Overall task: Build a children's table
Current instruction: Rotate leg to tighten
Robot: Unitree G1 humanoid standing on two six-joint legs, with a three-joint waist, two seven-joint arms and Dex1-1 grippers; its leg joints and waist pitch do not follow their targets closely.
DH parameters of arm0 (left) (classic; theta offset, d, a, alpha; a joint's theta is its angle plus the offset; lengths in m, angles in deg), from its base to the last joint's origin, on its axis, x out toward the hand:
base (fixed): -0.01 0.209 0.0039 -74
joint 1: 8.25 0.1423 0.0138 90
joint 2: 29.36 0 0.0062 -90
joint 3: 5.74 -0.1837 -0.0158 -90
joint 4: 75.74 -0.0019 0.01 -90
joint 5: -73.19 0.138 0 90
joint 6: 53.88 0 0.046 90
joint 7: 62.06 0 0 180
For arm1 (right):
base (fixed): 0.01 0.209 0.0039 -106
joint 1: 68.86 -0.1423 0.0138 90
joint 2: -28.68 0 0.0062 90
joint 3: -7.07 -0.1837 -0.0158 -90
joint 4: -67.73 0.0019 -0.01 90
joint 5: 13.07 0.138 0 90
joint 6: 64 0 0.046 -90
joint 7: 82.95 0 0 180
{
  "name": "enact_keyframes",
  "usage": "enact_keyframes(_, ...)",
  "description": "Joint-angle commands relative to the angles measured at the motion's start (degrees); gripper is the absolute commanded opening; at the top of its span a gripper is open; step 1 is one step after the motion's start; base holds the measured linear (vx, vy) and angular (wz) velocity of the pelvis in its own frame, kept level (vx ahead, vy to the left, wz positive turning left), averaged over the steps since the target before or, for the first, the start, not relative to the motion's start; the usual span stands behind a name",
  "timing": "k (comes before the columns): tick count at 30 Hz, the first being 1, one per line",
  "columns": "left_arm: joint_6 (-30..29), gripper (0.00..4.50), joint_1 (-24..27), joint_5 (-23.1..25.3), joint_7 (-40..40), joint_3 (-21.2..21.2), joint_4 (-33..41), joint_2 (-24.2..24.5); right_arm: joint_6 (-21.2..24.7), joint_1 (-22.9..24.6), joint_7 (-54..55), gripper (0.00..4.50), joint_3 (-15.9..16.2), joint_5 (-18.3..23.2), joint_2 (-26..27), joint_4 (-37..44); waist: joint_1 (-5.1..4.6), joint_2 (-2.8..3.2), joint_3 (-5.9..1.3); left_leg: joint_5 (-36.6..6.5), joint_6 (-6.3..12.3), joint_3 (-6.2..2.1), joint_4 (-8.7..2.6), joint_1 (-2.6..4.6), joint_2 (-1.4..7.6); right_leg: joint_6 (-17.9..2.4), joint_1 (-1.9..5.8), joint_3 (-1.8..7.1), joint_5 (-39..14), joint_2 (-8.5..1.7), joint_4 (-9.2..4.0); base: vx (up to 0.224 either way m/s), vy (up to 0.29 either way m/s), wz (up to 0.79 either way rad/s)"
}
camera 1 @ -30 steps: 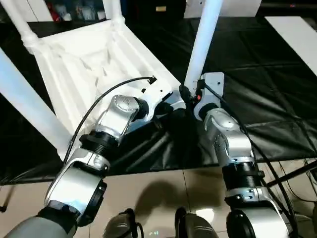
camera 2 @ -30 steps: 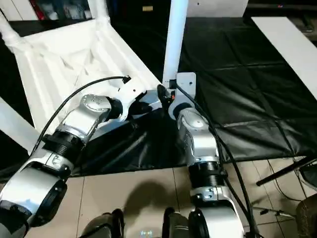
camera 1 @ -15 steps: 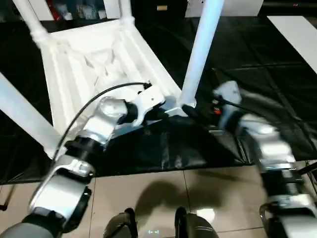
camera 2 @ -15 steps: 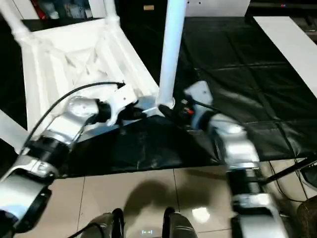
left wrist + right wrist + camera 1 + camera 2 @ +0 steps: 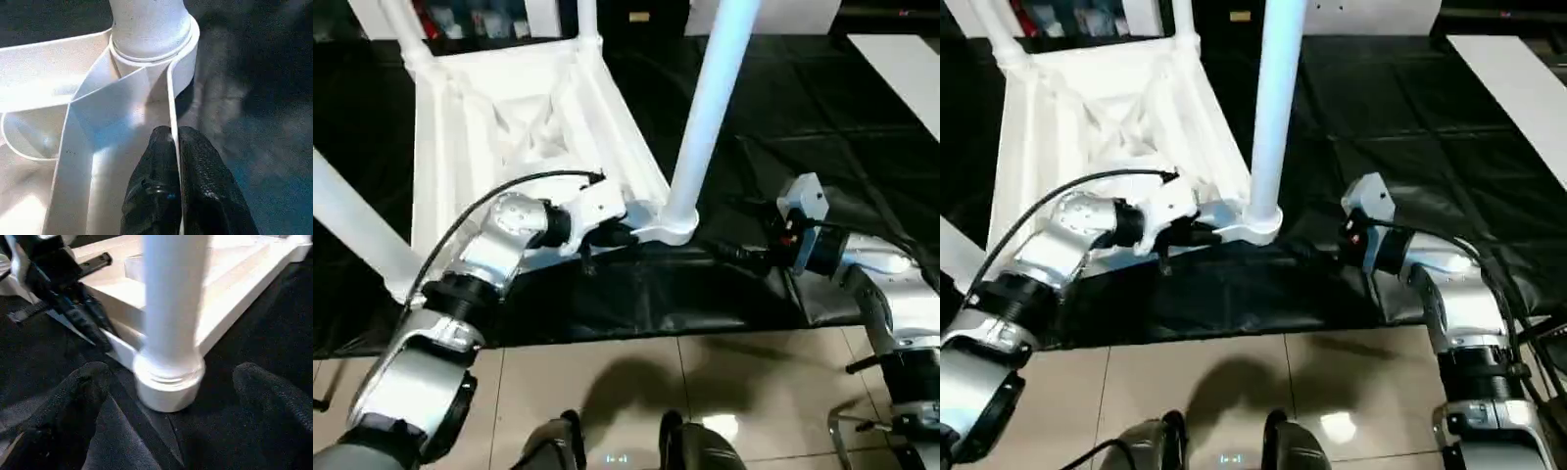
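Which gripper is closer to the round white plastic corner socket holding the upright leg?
Left. The left gripper pinches the tabletop rim beside the socket; the right gripper hangs open, apart.

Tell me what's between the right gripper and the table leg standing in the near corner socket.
Nothing: between the right gripper and the leg in its corner socket lies bare black work table covering, seen in the right wrist view.

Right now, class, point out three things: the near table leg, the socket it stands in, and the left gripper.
near leg point(image 5: 710, 108), left eye view, middle of its white shaft.
socket point(image 5: 168, 382), right wrist view, round collar at the leg's base.
left gripper point(image 5: 175, 139), left wrist view, fingertips shut on the table's rim.
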Motion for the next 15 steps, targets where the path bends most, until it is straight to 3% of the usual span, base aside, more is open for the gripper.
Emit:
enact_keyframes(1,1.68,0.0,2.1,-1.65,5.35,-2.05,2.86,0.27,-1.09,-0.94,-2.23,4.44,1.69,-0.06,-0.64,-1.06,0.37,-0.21,-5.13,-10.42,6.66,-1.63,-3.04,1.82,3.92,-12.86,3.41,2.81,-17.05,-5.27,-3.44,0.0,0.0,0.0)
enact_keyframes(6,2.54,0.0,3.74,-2.82,9.6,-2.84,5.94,2.37,-2.22,-2.12,-8.0,4.44,3.65,1.0,-1.45,-2.12,0.94,-0.01,-5.45,-7.79,7.9,-1.53,-2.8,1.75,4.22,-15.07,3.56,2.76,-10.43,-5.1,-2.28,0.0,0.0,0.0)
enact_keyframes(8,2.8,0.0,4.71,-3.08,11.58,-3.36,7.48,3.56,-1.48,-2.79,-12.57,4.07,4.67,2.43,-1.73,-2.58,1.21,0.04,-5.44,-7.81,8.26,-1.48,-2.74,1.83,4.31,-15.48,3.55,2.79,-9.44,-5.17,-2.12,0.0,0.0,0.0)
enact_keyframes(10,3.36,0.0,5.2,-3.2,12.93,-3.56,8.19,4.22,-1.39,-3.49,-14.47,4.07,5.19,2.79,-1.73,-3.42,1.32,-0.25,-5.28,-8.16,8.33,-1.43,-2.77,1.77,4.35,-15.22,3.52,2.84,-10.57,-5.31,-2.32,0.0,0.0,0.0)
enact_keyframes(15,2.97,0.0,7.35,-4.22,16.61,-4.43,12.56,6.05,-2.1,-6.16,-18.21,3.6,6.54,3.16,-1.21,-7.41,1.26,-0.14,-5.22,-9.52,6.5,-1.54,-2.94,1.86,4.34,-14.49,3.48,2.85,-14.47,-5.45,-2.58,0.0,0.0,0.0)
